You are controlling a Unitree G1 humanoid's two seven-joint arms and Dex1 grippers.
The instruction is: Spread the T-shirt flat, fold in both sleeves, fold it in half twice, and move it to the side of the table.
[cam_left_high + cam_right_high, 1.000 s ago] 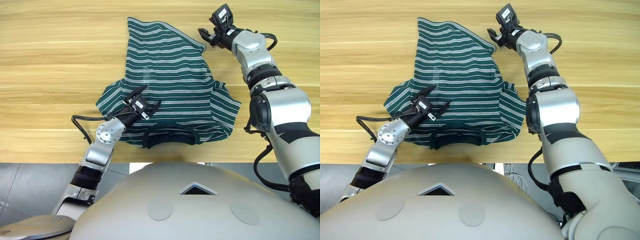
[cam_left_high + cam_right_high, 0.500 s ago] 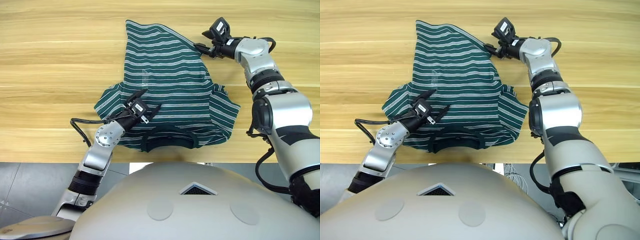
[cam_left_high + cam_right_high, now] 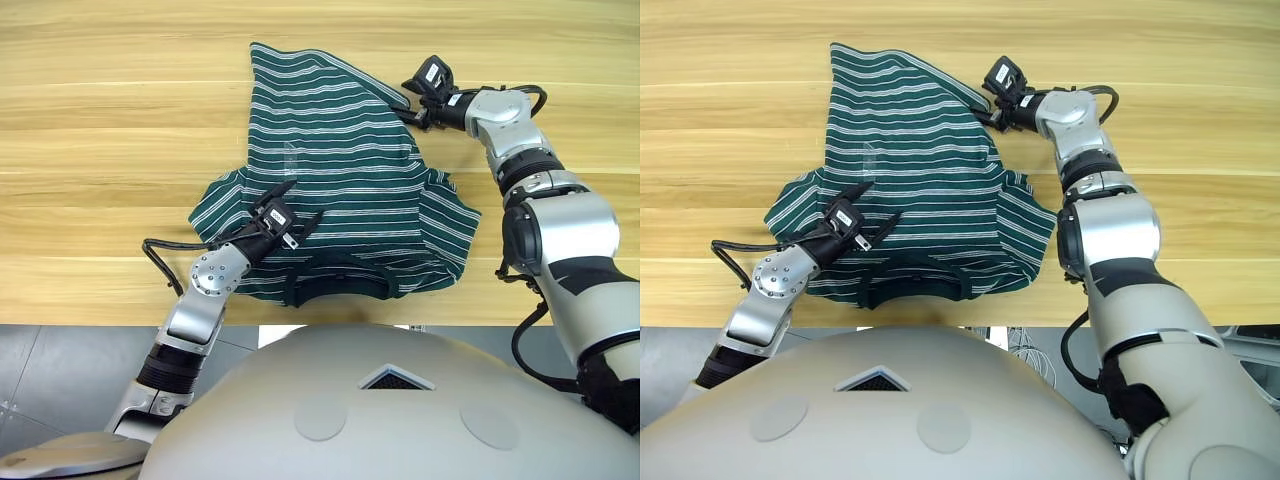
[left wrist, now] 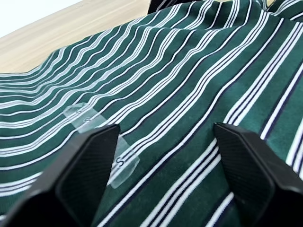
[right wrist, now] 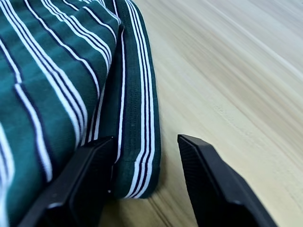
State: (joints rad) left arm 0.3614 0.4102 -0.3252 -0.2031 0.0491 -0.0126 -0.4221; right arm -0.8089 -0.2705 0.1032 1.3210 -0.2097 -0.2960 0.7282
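Our left gripper (image 3: 301, 201) points to 2 o'clock, jaws spread; our outstretched right gripper (image 3: 410, 106) points to 9 o'clock, jaws also apart.

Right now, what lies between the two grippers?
The striped T-shirt covers the stretch from the left gripper to the right gripper; the left eye view shows it.

Counter (image 3: 100, 120), pale wood: 1.
T-shirt (image 3: 330, 170), dark green with thin white stripes: 1.
Short sleeves on it: 2, namely left sleeve (image 3: 215, 195) and right sleeve (image 3: 450, 215).
Collar (image 3: 335, 275), dark ribbed band: 1.
Clear sticker strip (image 4: 102, 142) on the cloth: 1.
Claws: 2, namely left claw (image 3: 303, 198) and right claw (image 3: 408, 102).
Black fingers (image 4: 85, 165): 2 per claw, 4 in all.
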